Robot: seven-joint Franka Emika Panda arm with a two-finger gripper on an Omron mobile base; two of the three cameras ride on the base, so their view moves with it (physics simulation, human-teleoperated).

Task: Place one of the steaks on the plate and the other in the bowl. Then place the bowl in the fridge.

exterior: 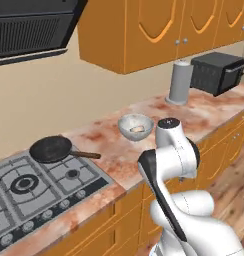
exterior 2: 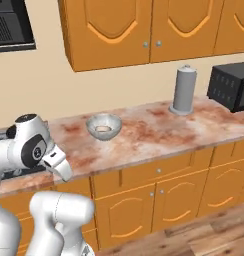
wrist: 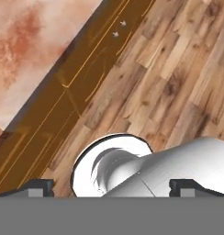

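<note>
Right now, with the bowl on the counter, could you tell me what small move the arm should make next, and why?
Probably raise the open gripper toward the bowl: it points down at the wooden floor, while the bowl already holds a steak on the counter and must go to the fridge.

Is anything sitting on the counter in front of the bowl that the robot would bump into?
Nothing visible does. The bowl, with a steak inside, sits on bare counter. The frying pan and grey canister stand off to either side.
</note>
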